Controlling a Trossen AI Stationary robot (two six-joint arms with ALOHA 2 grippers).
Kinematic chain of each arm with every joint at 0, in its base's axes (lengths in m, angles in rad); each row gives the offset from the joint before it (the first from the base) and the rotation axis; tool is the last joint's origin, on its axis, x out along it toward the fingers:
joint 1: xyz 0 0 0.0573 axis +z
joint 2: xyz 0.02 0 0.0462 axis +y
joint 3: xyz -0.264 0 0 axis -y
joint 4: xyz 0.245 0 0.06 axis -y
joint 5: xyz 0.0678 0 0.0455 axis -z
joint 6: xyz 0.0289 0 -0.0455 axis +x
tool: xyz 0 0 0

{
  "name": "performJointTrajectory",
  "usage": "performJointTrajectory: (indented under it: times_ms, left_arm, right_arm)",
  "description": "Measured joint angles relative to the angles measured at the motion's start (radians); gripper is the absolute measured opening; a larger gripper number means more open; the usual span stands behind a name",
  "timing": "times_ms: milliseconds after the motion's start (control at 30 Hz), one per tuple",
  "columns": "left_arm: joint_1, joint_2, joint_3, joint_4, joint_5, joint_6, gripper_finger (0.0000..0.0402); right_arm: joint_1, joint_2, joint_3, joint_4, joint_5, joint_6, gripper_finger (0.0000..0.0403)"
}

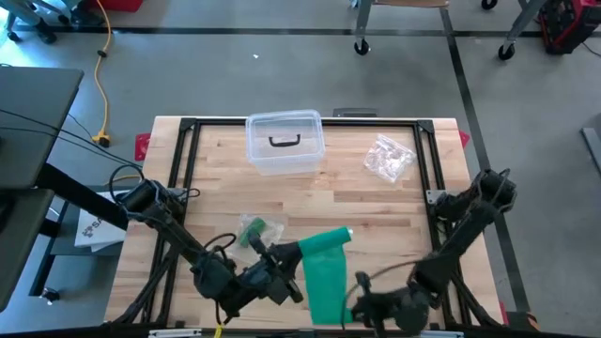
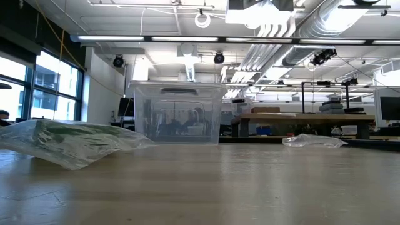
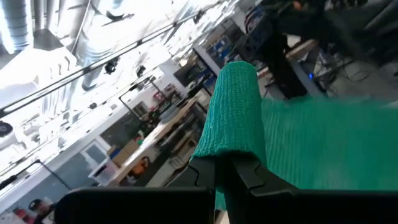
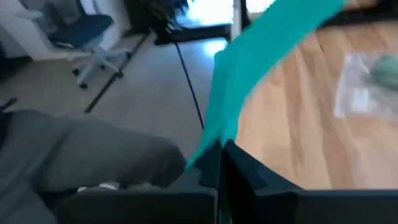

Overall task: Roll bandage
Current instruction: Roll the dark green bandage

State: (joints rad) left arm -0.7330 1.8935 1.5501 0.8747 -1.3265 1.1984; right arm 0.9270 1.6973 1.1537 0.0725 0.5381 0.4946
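Green bandage (image 1: 325, 270) is hanging partly unrolled above the wooden table (image 1: 376, 202). The left gripper (image 1: 289, 282) is pinching its rolled end, while the right gripper (image 1: 355, 302) is clamping the loose end.

One green bandage (image 1: 324, 268) is held above the table (image 1: 376, 211), which has one clear lidded bin (image 1: 284, 142) and two plastic bags (image 1: 389, 157) (image 1: 254, 229); two grippers (image 1: 293, 282) (image 1: 355, 305) are working.
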Motion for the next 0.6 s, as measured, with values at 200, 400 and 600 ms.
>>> performJointTrajectory:
  times_ms: [200,400,600]
  left_arm:
    - [-0.022,0.0,0.0,-0.015,-0.018,0.0,0.0001]
    - [-0.042,-0.001,-0.043,-0.014,-0.018,-0.114,0.0001]
    - [-0.072,-0.001,-0.096,-0.046,0.027,-0.29,0.0001]
  right_arm:
    - [0.123,-0.001,0.073,0.109,0.129,-0.159,0.0]
    - [0.19,-0.003,0.16,0.142,0.306,-0.307,0.0]
    - [0.18,-0.015,0.169,0.119,0.478,-0.387,0.0]
